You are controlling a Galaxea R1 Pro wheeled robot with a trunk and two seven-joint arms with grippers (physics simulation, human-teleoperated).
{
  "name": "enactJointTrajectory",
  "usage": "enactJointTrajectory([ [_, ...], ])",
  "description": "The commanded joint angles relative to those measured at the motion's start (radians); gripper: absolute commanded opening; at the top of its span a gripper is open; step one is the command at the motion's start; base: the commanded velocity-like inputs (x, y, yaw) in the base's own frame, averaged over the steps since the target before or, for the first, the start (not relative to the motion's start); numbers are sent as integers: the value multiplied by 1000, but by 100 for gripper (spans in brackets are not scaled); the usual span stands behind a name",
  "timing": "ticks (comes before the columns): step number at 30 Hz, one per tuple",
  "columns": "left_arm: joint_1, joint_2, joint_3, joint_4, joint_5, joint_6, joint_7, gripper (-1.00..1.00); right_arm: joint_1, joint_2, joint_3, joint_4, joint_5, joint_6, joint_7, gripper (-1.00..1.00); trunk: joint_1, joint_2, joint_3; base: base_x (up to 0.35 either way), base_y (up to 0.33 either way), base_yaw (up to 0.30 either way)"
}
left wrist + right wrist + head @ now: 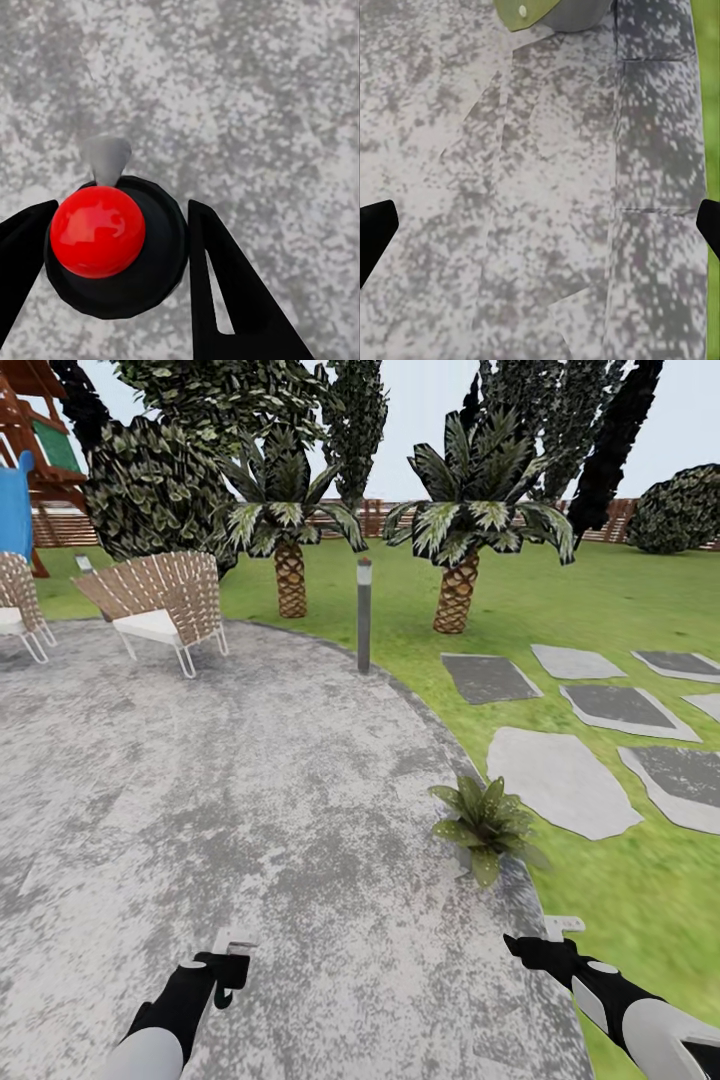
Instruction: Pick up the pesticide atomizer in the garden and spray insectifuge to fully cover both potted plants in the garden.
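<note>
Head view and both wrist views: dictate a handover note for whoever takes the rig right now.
Left gripper: shut on the pesticide atomizer, held over the patio.
Right gripper: open, holding nothing, near the potted plant at the patio's edge.
Done: the atomizer is picked up.
Left: spray this plant until it is covered, then the task's other one.

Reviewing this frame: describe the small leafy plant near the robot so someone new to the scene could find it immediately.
Start at the round grey paved patio and follow its edge on the robot's right, where it meets the lawn. There sits the potted plant, a low rosette of broad green leaves. Unlike the two palms behind, it has no trunk, and it stands far lower than the grey bollard lamp.
</note>
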Motion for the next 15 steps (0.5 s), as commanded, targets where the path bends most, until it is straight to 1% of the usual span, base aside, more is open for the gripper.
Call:
enactJointTrajectory([
  [1,-1,-2,8,-3,-8,3,-9,-100,-1,0,-8,1,2,-3,5,100,4,-8,-3,0,0,0],
  [15,-1,-2,8,-2,-8,3,-8,-100,-1,0,-8,1,2,-2,6,100,57,-106,-34,0,0,0],
])
